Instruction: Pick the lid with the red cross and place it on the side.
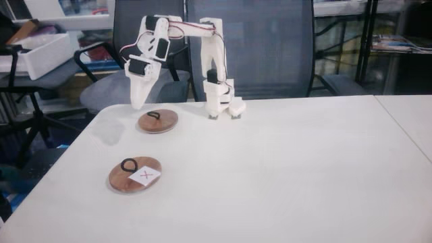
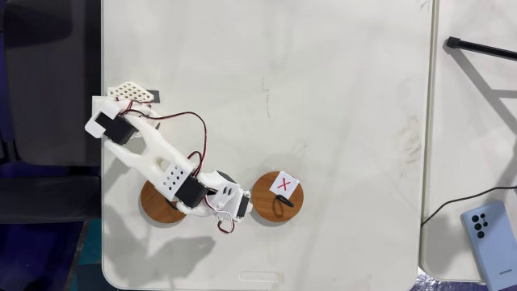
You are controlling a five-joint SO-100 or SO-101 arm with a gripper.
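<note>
- Nearest the camera in a fixed view lies the lid with the red cross [image 1: 135,174], flat on the white counter [image 1: 283,175], its black loop handle [image 1: 128,165] at the left rim and the white label toward the right.
- Behind it and slightly right in that view sits the plain brown lid [image 1: 158,121], no label, with its own loop on top.
- Our hand [image 1: 137,101] hangs point-down just above the left edge of that plain lid; we cannot tell from either view whether the fingers are parted or closed, and we see nothing held.
- From above, in a fixed view, the arm covers much of the plain lid [image 2: 153,206] at left, the hand [image 2: 240,208] sits between the two discs, and the marked lid [image 2: 279,194] lies just to its right, near but not touched.
- Main risk, as we judge it: the discs look alike and sit close, so a descent from here could close on the unlabelled one.
- Second risk: the loop is thin and low. If we come down off its line, the fingers may close on air or push the disc across the smooth counter.
- Third: both lids lie close to the counter's edge, so a shove that way could send one off.
- At far right in the overhead picture, a phone [image 2: 491,242] rests on the neighbouring table, well apart.
</note>
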